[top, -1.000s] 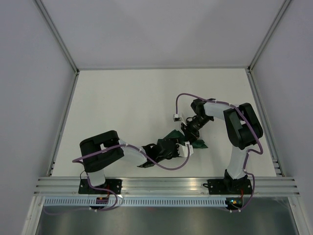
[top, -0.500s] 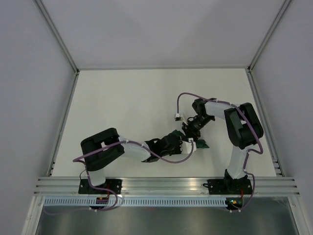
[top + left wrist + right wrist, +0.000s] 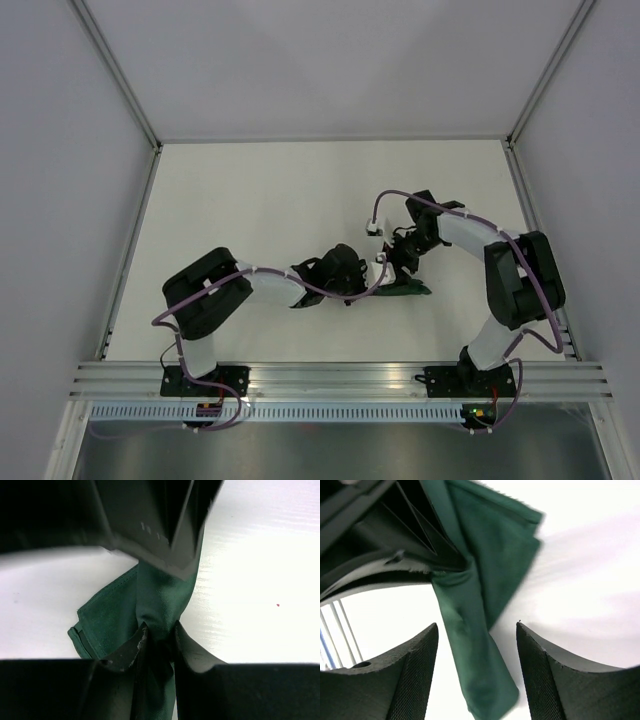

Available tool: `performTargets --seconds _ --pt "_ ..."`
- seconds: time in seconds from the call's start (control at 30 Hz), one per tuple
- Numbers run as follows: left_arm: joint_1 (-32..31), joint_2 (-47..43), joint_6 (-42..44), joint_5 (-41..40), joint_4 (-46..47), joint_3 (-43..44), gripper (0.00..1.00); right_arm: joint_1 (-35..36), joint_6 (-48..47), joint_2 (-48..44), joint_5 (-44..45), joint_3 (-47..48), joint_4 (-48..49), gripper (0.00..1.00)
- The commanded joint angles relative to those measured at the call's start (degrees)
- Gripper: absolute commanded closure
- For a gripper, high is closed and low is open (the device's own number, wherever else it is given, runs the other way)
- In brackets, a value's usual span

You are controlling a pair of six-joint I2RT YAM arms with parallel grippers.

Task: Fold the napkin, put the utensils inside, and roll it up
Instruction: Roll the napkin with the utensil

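The napkin [image 3: 405, 291] lies as a bunched, narrow dark green bundle on the desk [image 3: 250, 200], right of the middle and nearer the near edge than the far one, with its long axis running roughly left to right across the desk. The left pincer [image 3: 157, 630] is clamped on the cloth: in its wrist view the two tips pinch a gathered ridge of fabric, and a hemmed corner spreads out flat beyond them. The right pincer [image 3: 476, 630] stands wide apart and holds nothing. Its fingers [image 3: 410, 680] straddle a folded strip of the napkin that runs straight out between them toward the left arm's black head. From above, the right pincer hangs just on the far side of the bundle and the left one meets it from the left end, so both are about equally near. No utensil shows in any view; whether it sits inside the folds cannot be told. Any next grip by the right arm likely depends on that strip lying lengthwise between its open fingers, where closing would catch it across its width.
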Motion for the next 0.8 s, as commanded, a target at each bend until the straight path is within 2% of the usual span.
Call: performTargets --seconds 0.0,0.2,0.3,0.57,0.77 --pt "1.7 3.68 -5.81 9.42 -9.68 1.19 0.98 -2.13 2.26 -6.78 -0.04 -1.22 4.22 0.31" --pt "5.74 5.88 -8.27 16.01 -13.72 4.18 0.98 -9.25 2.53 -14.52 -4.08 -4.99 7.74 0.32" --pt "7.76 7.28 -9.77 19.27 -16.44 6.2 0.98 -10.49 0.51 -19.78 -4.53 -9.11 9.41 0.32" --pt "11.55 12.47 -12.75 30.25 -23.75 13.31 0.98 -9.26 -0.82 -35.79 -1.11 -20.99 17.93 0.3" --pt "13.48 15.72 -13.63 36.05 -28.75 17.54 0.97 -1.89 0.94 -42.74 7.14 -27.94 25.05 0.27"
